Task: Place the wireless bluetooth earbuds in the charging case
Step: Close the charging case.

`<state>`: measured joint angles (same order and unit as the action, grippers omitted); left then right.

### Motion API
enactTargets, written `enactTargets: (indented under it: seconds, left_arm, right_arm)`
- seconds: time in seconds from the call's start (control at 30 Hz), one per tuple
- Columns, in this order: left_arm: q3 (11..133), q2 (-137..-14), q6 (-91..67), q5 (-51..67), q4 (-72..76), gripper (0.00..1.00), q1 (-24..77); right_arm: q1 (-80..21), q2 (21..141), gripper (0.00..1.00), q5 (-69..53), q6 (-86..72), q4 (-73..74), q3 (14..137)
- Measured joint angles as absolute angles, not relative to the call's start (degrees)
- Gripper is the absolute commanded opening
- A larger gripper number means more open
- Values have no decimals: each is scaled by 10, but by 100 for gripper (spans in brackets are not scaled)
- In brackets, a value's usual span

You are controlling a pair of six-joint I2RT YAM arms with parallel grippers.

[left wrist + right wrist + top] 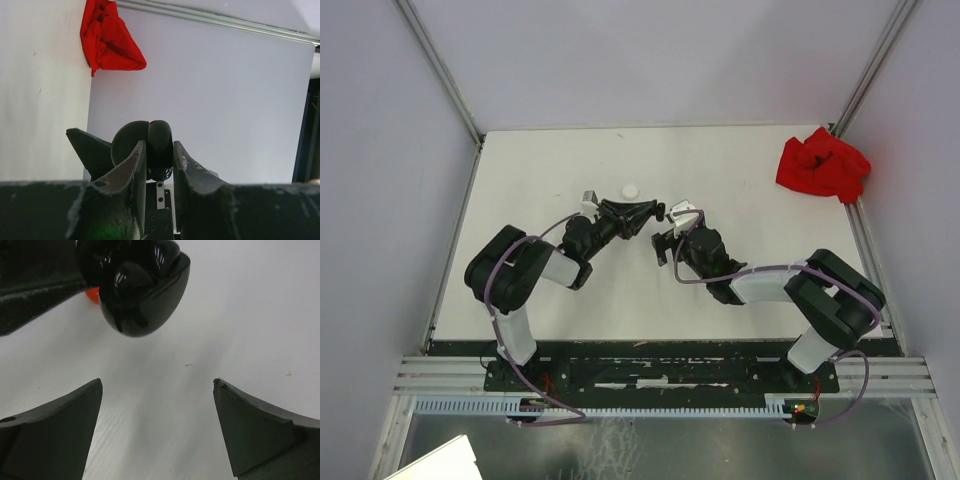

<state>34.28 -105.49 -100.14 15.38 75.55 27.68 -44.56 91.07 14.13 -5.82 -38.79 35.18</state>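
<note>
Nearest the right wrist lens stand the two dark fingers (60,425) of my right pincer (157,385), spread wide with nothing between them but bare white table (760,210). Just beyond their tips hangs the glossy black charging case (145,305), lifted off the surface and pinched by my left pincer (159,145), whose fingers are pressed onto it from both sides. The case hangs open, and inside it I observe dark glossy rounded shapes (132,277) which I judge to be black earbuds; whether they sit fully home I cannot tell. An orange-red speck (91,294) shows beside the case against the left finger; I cannot identify it. A small white round item (630,189) lies on the table just behind the left pincer, and a red cloth (823,165) is bunched in the far right corner, well apart. Risks noted: the case is smooth and curved, so a nudge from my right fingers could twist it in the clamp or slide it out. An earbud not fully seated could tip out of the open case. Pushing a bud while the case is held in the air, with nothing under it, could lever it loose.
</note>
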Motion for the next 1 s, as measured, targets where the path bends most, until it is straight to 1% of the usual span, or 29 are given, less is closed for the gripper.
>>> enactTargets:
  seconds: [0.23, 0.37, 0.7, 1.0]
  left_arm:
    - [343, -1082, -1022, 136, 751, 3, 294]
    - [340, -1101, -1030, 134, 751, 3, 297]
    - [331, -1101, -1031, 127, 752, 3, 297]
    - [331, -1107, -1031, 125, 755, 3, 297]
  right_arm:
    - [-446, 973, 100, 159, -21, -532, 345]
    - [-446, 996, 99, 172, -4, -587, 345]
    - [-446, 1002, 100, 226, 34, -604, 345]
    - [-449, 1001, 100, 249, 64, -604, 345]
